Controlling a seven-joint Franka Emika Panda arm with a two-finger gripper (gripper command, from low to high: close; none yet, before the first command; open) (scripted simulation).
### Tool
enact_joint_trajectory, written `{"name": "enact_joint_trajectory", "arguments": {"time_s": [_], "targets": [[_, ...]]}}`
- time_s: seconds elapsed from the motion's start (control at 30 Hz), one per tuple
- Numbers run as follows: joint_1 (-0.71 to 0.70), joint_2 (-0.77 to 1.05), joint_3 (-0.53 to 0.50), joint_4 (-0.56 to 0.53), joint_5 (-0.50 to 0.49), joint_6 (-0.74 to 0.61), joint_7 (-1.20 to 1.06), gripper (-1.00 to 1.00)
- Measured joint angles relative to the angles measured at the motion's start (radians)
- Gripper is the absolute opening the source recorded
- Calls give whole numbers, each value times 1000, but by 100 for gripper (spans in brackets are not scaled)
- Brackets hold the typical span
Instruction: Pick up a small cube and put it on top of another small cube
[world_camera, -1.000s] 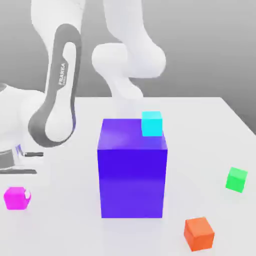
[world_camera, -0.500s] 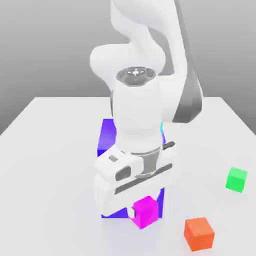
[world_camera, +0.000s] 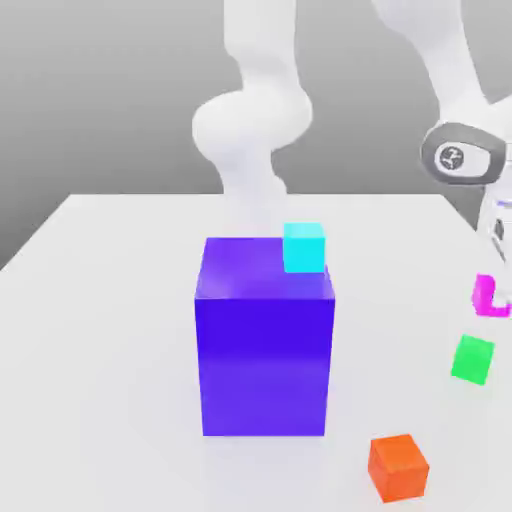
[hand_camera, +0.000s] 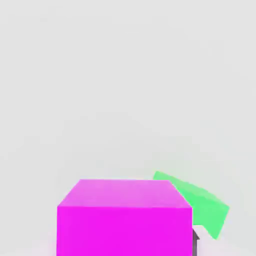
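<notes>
Place: simulated robot test bench
Surface: plain white tabletop (world_camera: 100, 330) against a featureless grey backdrop
Props: flat-coloured blocks, such as a large blue-purple block (world_camera: 265, 340)
Machine: white robot arm (world_camera: 255, 120)

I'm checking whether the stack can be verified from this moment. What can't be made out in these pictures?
- Magenta cube: cut off by the exterior view's right edge.
- Magenta cube's lower part: cropped by the hand view's edge.
- Green cube: partly hidden behind the magenta cube in the hand view.
- Gap between the magenta and green cube: visible in the exterior view, alignment uncertain.
- Cyan cube's far side: hidden in the exterior view.
</notes>
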Motion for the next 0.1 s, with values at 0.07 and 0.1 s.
{"name": "enact_joint_trajectory", "arguments": {"time_s": [0.07,0.1], "targets": [[0,23,-5,1,-6,21,4,100],[0,23,-5,1,-6,21,4,100]]}}
